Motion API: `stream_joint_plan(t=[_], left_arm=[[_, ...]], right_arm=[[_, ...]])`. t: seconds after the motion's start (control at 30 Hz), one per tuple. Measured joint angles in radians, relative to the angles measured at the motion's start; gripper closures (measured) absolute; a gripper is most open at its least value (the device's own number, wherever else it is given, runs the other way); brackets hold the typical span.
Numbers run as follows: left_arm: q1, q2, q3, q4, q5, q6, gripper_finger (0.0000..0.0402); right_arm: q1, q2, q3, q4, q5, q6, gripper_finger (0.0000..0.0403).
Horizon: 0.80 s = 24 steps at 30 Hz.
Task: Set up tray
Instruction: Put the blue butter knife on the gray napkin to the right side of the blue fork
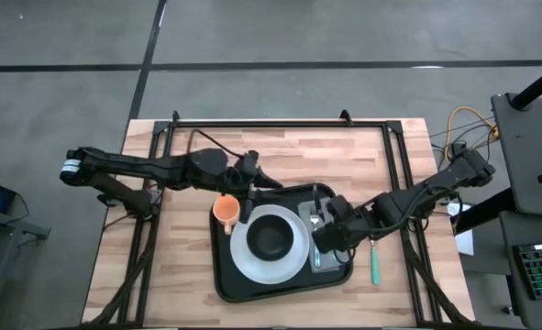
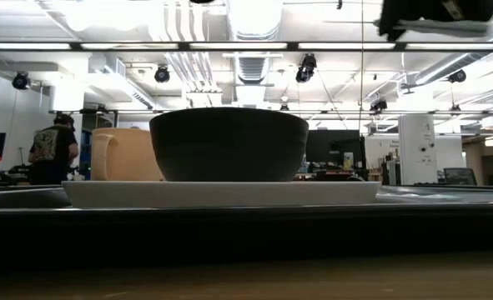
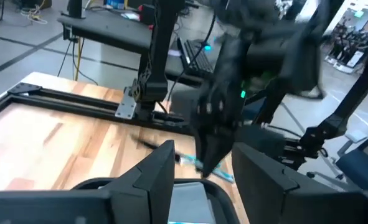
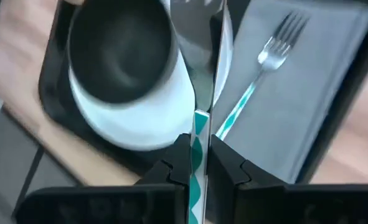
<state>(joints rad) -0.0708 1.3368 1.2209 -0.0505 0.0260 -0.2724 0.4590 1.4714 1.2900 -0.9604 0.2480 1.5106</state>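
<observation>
Right wrist view shows your right end effector clamping a teal-handled utensil edgewise just above the fork: releasing it tilted may knock that fork off the napkin.

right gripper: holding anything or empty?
Holding. The right gripper is shut on a teal-handled utensil, above the napkin by the fork.

1 tray, 1 plate, 1 bowl, 1 cup, 1 fork, 1 napkin.
</observation>
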Motion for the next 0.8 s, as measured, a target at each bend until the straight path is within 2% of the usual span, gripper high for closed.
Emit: stream_joint_plan(t=[0.1,0.3,0.57,0.7,0.8], left_arm=[[0.0,-0.034,-0.004,-0.011,0.0,-0.001,0.0261],[-0.002,-0.1,-0.009,-0.042,0.0,-0.002,0.0261],[-0.002,-0.171,-0.018,-0.051,0.001,-0.002,0.0261],[-0.002,-0.189,-0.017,-0.052,0.001,-0.002,0.0261],[-0.002,-0.199,-0.024,-0.054,0.001,-0.002,0.026]], right_arm=[[0.0,-0.012,-0.099,0.108,-0.079,-0.009,0.0383],[-0.01,-0.062,-0.351,0.45,-0.107,0.048,0.0383],[-0.018,-0.13,-0.543,0.582,-0.13,0.155,0.0383],[-0.046,-0.15,-0.654,0.78,-0.166,0.18,0.0383],[-0.061,-0.133,-0.693,0.822,-0.179,0.192,0.0383]])
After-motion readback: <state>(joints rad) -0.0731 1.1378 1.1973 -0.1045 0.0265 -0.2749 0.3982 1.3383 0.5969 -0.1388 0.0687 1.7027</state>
